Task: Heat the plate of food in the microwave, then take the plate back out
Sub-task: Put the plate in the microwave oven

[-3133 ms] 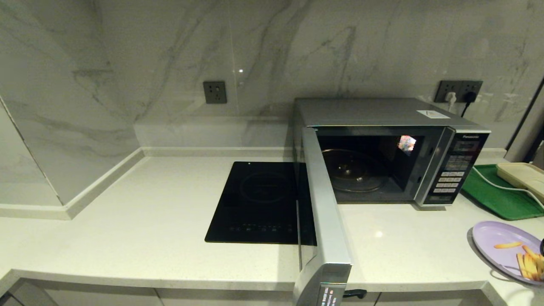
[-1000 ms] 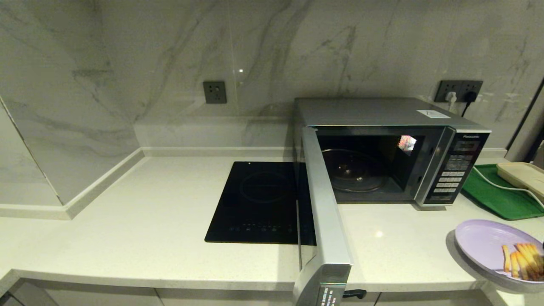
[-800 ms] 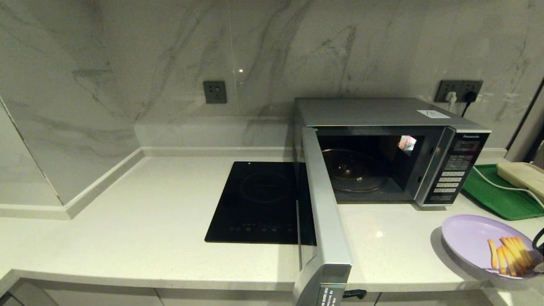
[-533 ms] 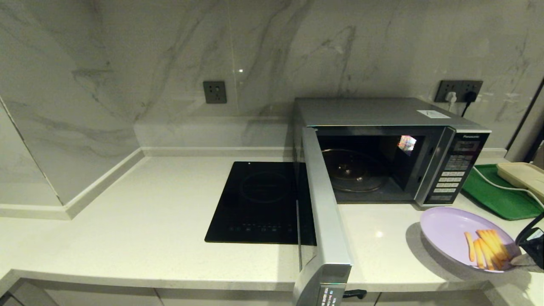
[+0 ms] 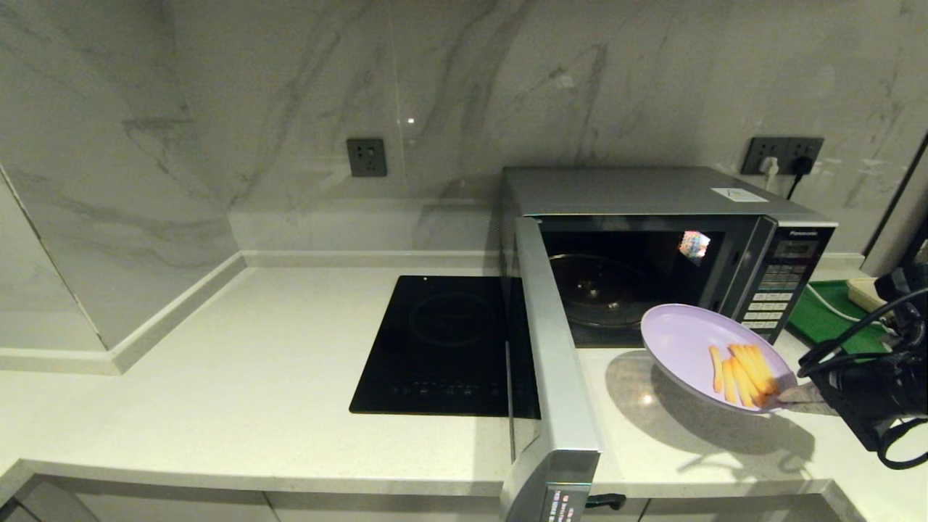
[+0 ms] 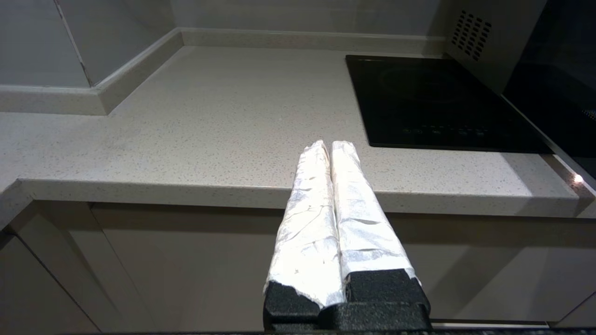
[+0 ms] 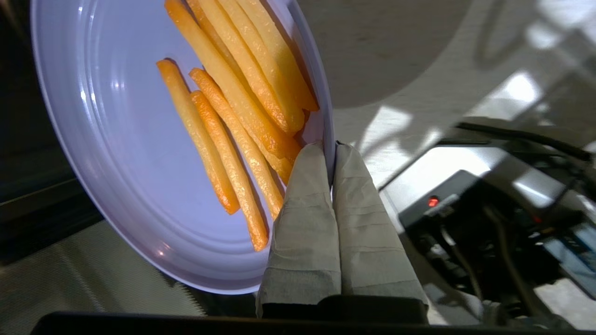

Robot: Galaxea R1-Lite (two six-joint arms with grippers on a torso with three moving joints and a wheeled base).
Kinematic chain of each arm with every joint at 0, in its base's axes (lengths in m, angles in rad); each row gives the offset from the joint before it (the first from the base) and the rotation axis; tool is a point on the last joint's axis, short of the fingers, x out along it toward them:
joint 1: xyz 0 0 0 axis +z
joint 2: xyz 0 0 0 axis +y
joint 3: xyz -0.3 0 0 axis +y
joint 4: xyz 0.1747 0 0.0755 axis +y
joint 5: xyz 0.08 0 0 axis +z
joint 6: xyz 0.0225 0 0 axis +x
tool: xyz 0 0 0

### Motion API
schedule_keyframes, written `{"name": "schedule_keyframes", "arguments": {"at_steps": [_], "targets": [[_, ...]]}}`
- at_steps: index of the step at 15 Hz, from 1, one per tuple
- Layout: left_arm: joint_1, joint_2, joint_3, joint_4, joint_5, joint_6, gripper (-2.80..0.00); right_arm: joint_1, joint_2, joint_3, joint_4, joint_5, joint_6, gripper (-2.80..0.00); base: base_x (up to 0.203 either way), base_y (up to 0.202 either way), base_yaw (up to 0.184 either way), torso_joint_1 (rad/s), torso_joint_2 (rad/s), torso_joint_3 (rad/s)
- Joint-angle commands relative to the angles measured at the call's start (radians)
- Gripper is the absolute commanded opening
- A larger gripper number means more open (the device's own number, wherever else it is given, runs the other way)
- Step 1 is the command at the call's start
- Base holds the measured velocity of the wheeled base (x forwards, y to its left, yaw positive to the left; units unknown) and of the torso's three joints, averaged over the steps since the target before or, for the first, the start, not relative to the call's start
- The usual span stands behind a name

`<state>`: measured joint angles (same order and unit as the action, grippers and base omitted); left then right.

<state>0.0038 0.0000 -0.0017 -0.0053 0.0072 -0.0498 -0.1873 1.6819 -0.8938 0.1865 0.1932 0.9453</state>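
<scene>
The right tool point(image 5: 786, 395) pinches the rim of the round pale lavender plate of yellow-orange fries point(image 5: 714, 357), held above the pale speckled desk point(image 5: 254, 406) before the silver-grey boxy microwave point(image 5: 652, 254), its door wide open. Loading, heating and retrieval remain. The left tool point(image 6: 331, 149), fingers pressed together and empty, idles near the desk's front edge.

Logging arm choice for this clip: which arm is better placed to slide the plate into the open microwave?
Right. The right gripper already pinches the rim of the plate of food, held in front of the microwave opening. The left gripper is shut, empty, at the counter edge, beyond the swung-out door.
</scene>
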Motion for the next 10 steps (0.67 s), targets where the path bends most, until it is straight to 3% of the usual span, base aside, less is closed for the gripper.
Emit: {"name": "schedule_keyframes", "arguments": {"at_steps": [1,7,10], "targets": [[0.0,0.0,0.0,-0.001,0.0,-0.001,-2.8,0.062,0.061,-0.062,0.001,0.0,0.058,-2.8,0.0,0.0,0.0,0.0,0.0,0.0],[0.001,0.0,0.0,-0.001,0.0,-0.001,-2.8,0.209,0.17,-0.2,-0.005,-0.055,0.183,-2.8,0.0,0.0,0.0,0.0,0.0,0.0],[0.0,-0.002,0.0,-0.001,0.0,-0.001,-2.8,0.24,0.232,-0.275,-0.005,-0.07,0.205,-2.8,0.0,0.0,0.0,0.0,0.0,0.0]]}}
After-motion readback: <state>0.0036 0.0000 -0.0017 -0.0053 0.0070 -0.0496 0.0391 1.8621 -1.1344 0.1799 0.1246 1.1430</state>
